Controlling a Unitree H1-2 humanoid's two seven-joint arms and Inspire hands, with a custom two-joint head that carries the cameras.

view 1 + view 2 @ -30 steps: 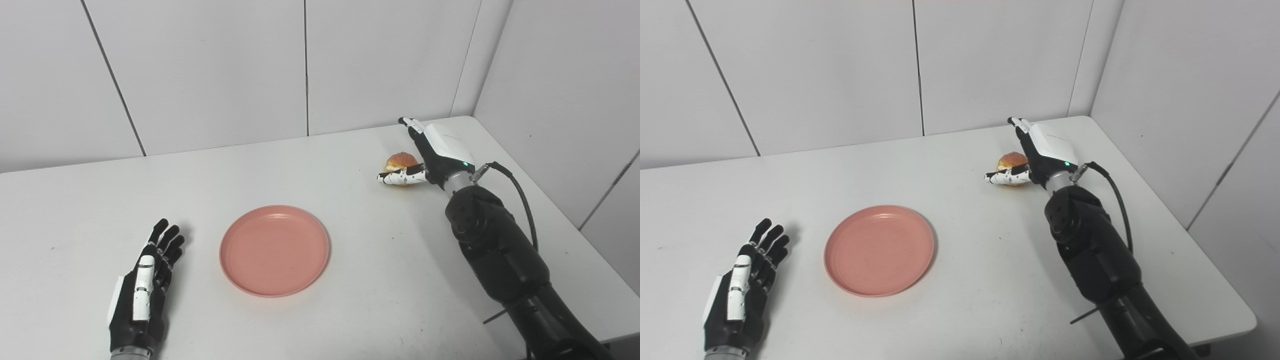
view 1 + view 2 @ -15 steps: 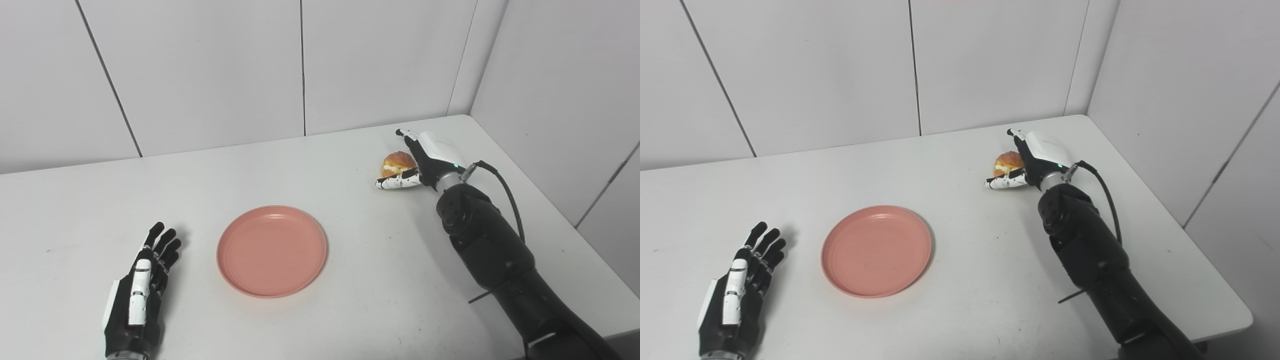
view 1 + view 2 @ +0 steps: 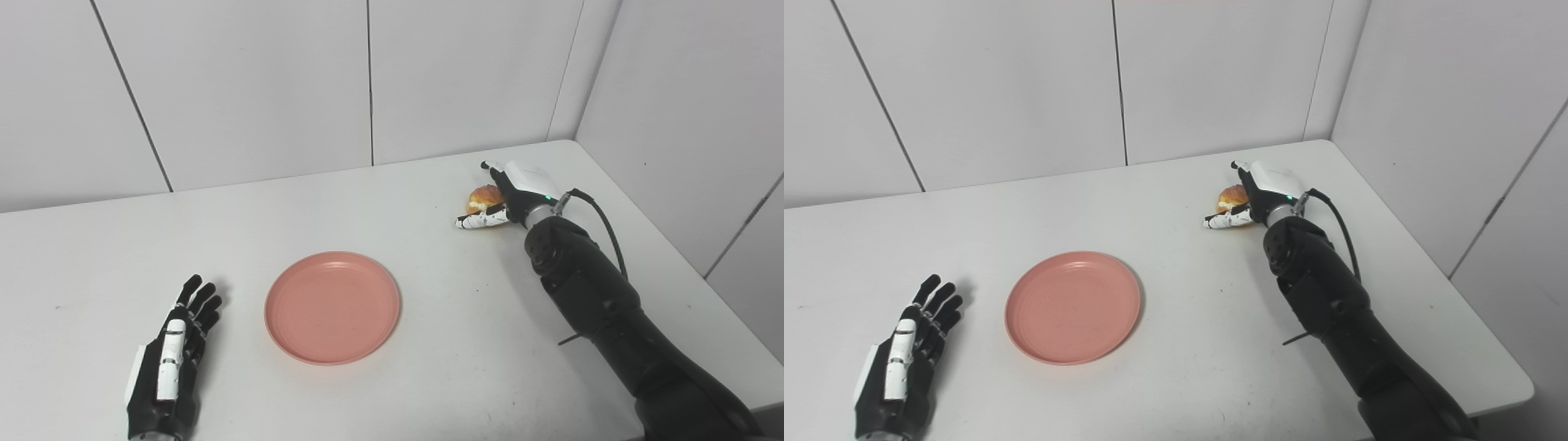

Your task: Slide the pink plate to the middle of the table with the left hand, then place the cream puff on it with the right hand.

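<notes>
So the pink plate (image 3: 332, 307) is sitting about mid-table, a bit toward the near edge, which is why my left hand (image 3: 169, 366) is just parked flat on the table (image 3: 392, 202) near the left corner, fingers loosely spread, holding nothing and clear of the plate. Plate part looks done to me.

My right hand (image 3: 507, 195) is way out at the far right, wrapped partway around the cream puff (image 3: 482, 197). Thumb lies low on the near side, fingers come over the far side, so the puff sits in the pocket between them. It's cupping rather than squeezing, I think, but I honestly can't tell if the fingers are touching the puff or whether it's off the table yet.

The left eye view shows more of the puff's golden top and a bit of cream at the seam. In the right eye view my hand covers more of it, though the thumb's line along the table reads clearer there.
</notes>
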